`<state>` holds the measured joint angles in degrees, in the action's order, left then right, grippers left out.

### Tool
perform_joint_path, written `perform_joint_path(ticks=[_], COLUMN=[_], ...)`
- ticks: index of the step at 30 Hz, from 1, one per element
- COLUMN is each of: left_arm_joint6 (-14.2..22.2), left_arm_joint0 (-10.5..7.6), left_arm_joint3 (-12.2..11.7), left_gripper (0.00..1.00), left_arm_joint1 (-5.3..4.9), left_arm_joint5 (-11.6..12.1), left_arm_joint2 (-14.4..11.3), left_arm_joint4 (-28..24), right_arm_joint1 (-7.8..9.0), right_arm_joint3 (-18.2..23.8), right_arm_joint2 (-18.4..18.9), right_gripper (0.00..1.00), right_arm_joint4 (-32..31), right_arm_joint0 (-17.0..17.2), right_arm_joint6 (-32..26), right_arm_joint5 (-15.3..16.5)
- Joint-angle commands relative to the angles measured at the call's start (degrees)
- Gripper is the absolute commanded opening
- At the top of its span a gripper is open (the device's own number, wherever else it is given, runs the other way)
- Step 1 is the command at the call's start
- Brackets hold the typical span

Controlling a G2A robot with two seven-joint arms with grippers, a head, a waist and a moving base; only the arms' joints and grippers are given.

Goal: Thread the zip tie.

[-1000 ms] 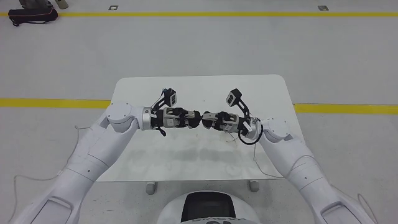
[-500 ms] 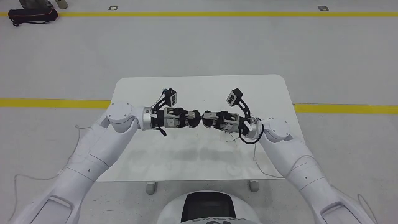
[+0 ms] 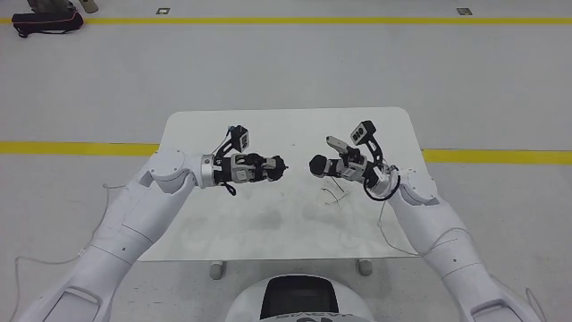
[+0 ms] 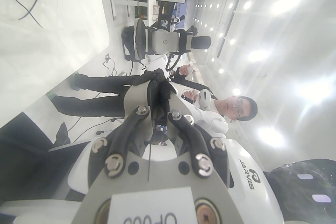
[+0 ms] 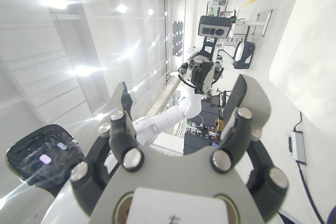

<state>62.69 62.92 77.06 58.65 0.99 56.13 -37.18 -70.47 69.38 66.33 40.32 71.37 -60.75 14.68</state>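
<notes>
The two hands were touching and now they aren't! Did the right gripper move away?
Yes. The right gripper has pulled back from the left gripper, toward the right-hand end of the white table.

My left pincer (image 3: 281,167), a zip tie (image 4: 148,162) in it, hangs over the table's (image 3: 268,125) middle. My right pincer (image 3: 315,165) hangs over the table's right half. More zip ties (image 3: 334,193) lie on the table there.

White table (image 3: 295,125) on pale floor (image 3: 286,63) (two yellow lines (image 3: 268,21) cross it).
</notes>
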Motion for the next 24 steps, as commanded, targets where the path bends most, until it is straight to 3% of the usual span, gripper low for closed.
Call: perform_joint_path(ticks=[1,9,13,17,21,24], left_arm_joint6=[-0.85,-1.73,-7.71,-10.28,-12.41,-13.75], left_arm_joint0=[0.16,0.27,1.68,3.67,5.26,6.53], left_arm_joint3=[0.29,0.47,2.26,3.95,5.67,6.72], left_gripper=[0.0,0.0,0.0,0.0,0.0,0.0], left_arm_joint1=[-0.09,-0.07,-0.45,-1.03,-1.58,-1.86], left_arm_joint5=[0.83,1.02,5.22,9.01,11.47,11.5], left_arm_joint2=[0.15,0.09,1.11,3.0,4.69,5.45], left_arm_joint4=[1.06,1.52,6.5,8.91,11.8,12.86], right_arm_joint1=[-0.01,0.04,1.19,2.38,3.12,3.43], right_arm_joint3=[-0.02,0.14,1.56,3.98,6.68,8.25], right_arm_joint2=[-0.04,0.03,2.45,4.64,5.77,6.16], right_gripper=[1.0,1.0,1.0,1.0,1.0,1.0], right_arm_joint4=[-0.02,-0.94,-10.77,-20.03,-26.82,-29.64], right_arm_joint0=[-0.02,0.0,0.34,1.05,2.22,3.03], right_arm_joint6=[-0.03,0.83,5.2,8.05,11.45,13.1], right_arm_joint5=[-0.01,0.09,0.17,-2.48,-5.4,-6.37])
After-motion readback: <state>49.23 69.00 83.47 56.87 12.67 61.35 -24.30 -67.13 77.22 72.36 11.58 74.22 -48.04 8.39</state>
